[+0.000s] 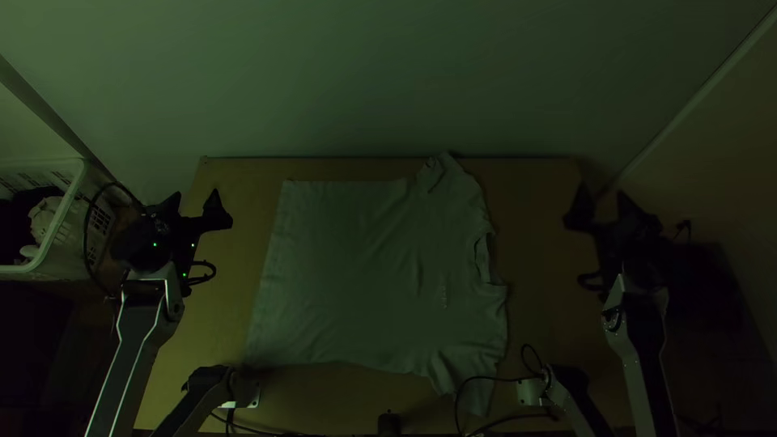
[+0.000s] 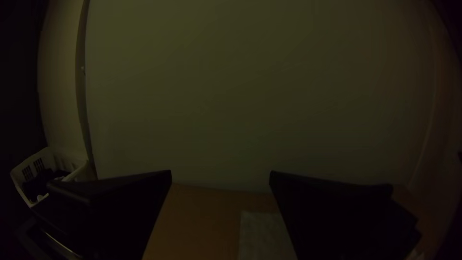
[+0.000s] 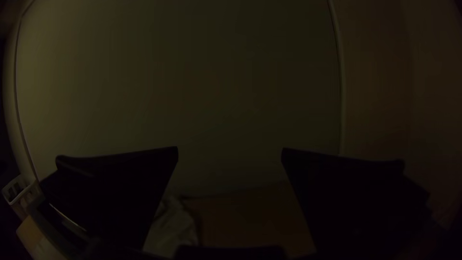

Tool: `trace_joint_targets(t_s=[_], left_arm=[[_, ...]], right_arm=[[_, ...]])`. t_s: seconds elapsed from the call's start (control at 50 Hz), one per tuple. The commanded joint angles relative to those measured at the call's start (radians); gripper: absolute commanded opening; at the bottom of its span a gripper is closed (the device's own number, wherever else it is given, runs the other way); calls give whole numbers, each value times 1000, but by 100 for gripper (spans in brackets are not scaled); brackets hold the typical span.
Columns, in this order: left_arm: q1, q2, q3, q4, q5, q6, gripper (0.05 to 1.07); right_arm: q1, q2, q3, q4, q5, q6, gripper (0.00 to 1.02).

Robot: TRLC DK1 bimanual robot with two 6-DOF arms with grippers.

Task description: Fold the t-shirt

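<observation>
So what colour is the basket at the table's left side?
White or off-white, as far as the dim light shows; the basket shows best in the top view.

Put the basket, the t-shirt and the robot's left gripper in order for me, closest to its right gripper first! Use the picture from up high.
From the right gripper:
1. T-shirt: spread out on the middle of the table.
2. Left gripper: past the shirt, on the left side.
3. Basket: farthest left, beside the table.
</observation>
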Motion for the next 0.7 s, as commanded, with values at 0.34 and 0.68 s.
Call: trace_joint_targets(t_s=[0.34,0.68], left_arm=[[-7,435,485,-204,37,17,103],[-7,736,789,-391,127,25,103]], right_arm=[[122,378,392,-120,-6,-26,98],[176,694,716,-373,-9,-3,98]])
